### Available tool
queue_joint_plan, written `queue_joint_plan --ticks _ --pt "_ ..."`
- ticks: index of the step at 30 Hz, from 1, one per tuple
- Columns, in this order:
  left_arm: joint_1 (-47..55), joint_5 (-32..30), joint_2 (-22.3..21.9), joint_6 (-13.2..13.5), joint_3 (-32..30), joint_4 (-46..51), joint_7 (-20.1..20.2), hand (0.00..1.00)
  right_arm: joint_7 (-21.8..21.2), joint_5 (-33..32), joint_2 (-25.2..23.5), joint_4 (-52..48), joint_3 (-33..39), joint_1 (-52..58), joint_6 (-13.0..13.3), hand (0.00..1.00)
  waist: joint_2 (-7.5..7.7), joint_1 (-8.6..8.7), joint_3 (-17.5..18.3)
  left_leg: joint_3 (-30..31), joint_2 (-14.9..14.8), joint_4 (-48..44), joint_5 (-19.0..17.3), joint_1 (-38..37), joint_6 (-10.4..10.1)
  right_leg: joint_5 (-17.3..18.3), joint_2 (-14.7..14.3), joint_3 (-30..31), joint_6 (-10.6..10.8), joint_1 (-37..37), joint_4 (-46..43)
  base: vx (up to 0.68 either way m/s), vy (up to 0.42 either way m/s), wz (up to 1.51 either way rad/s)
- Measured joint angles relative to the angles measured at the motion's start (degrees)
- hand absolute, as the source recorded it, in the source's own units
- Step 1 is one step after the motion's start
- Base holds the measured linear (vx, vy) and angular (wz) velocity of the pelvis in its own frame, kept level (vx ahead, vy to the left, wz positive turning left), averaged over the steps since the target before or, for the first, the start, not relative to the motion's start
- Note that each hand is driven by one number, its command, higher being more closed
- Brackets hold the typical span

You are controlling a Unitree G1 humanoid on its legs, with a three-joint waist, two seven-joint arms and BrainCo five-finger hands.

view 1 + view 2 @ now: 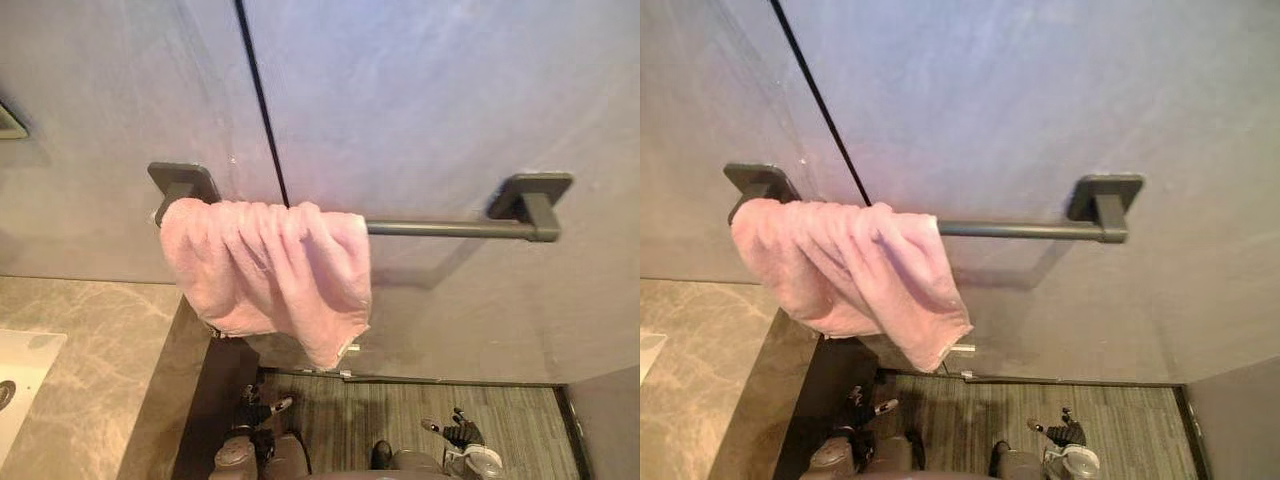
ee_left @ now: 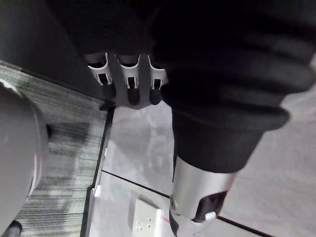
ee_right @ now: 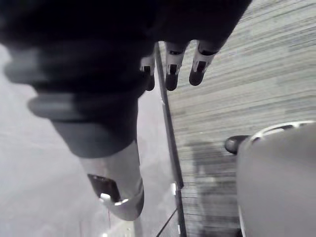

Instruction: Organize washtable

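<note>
1. My left hand hung low, its fingers loosely straight and holding nothing.
2. My right hand hung likewise above the striped floor, with its fingers relaxed and empty.
3. Well above both hands, the pink towel was draped over the dark towel bar. It was bunched at the bar's left end against the left bracket, and one corner drooped lowest.
4. The bar was fixed to the grey wall.
5. The marble washtable counter lay at my lower left, near the towel's lower edge, with a white basin set in it.
</note>
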State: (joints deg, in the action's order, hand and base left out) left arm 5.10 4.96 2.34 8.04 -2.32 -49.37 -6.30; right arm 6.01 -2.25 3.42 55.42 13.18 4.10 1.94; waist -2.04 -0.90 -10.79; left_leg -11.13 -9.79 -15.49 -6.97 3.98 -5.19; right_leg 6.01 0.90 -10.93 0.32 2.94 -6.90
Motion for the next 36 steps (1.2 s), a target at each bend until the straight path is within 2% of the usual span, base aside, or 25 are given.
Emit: queue_joint_plan --ticks 2,6,14,19,23,27,29,36 --pt "0.47 0.0 0.94 -0.07 0.03 -0.93 0.0 0.0 0.06 0.03 0.09 0.0 0.37 0.52 0.05 0.0 0.95 0.19 0.22 -0.32 1.82 4.22 1.39 -3.14 0.71 -0.01 1.38 0.01 0.28 1.8 1.18 0.12 0.061 0.06" --pt "0.48 0.0 1.6 0.02 0.03 -1.0 -0.04 0.0 0.05 0.06 0.11 0.04 0.36 0.13 0.13 0.0 1.25 0.14 0.48 -0.17 3.7 9.67 4.1 -5.27 0.83 0.35 2.3 -0.19 0.89 1.82 1.43 0.06 0.027 0.09" --pt "1.64 0.95 1.58 0.06 0.73 0.8 -0.29 0.0 0.24 0.03 0.34 1.72 0.16 0.23 0.38 0.0 1.49 0.25 0.65 1.95 4.04 14.84 7.22 -6.98 0.62 0.35 2.09 -2.19 0.88 2.46 1.94 -0.03 -0.023 0.14" --pt "7.43 2.01 1.75 0.24 2.05 18.61 -0.56 0.0 0.34 0.04 0.69 1.47 -1.04 0.27 0.56 0.0 1.79 0.02 0.85 4.16 4.73 16.01 7.96 -6.86 0.9 0.54 2.3 -3.75 1.14 2.59 1.95 -0.06 0.002 0.19" --pt "11.76 3.5 1.87 2.61 2.19 32.22 -0.18 0.0 0.31 0.07 0.99 -0.59 -2.08 1.05 1.51 0.0 1.75 -0.06 1.55 5.8 5.71 16.54 8.14 -6.68 1.21 1.19 3.12 -5.05 2.04 2.71 1.97 0.0 0.026 0.19" --pt "12.92 4.61 1.96 3.75 2.19 36.82 -0.22 0.0 0.32 0.72 0.68 -0.73 -2.46 0.71 1.6 0.0 1.95 -0.47 2.15 6.19 6.08 16.51 8.04 -6.49 1.36 1.27 3.4 -5.33 2.19 3.17 1.91 0.07 0.016 0.07" --pt "12.94 4.61 1.96 3.78 2.36 39.57 -0.2 0.0 0.33 1.12 0.34 -0.92 -2.54 0.4 1.6 0.0 2.23 -1.45 2.29 6.55 6.07 16.43 8.03 -6.49 1.37 1.26 3.33 -5.48 2.17 3.44 1.9 0.07 -0.011 0.07" --pt "13.04 4.62 2.08 5.41 2.92 47.47 -0.27 0.0 0.63 2.45 0.4 -4.59 -4.6 0.12 1.67 0.0 2.35 -1.78 2.37 7.19 5.98 15.02 7.7 -6.54 1.75 1.48 3.36 -4.95 1.86 4.01 1.02 -0.02 -0.004 0.05"
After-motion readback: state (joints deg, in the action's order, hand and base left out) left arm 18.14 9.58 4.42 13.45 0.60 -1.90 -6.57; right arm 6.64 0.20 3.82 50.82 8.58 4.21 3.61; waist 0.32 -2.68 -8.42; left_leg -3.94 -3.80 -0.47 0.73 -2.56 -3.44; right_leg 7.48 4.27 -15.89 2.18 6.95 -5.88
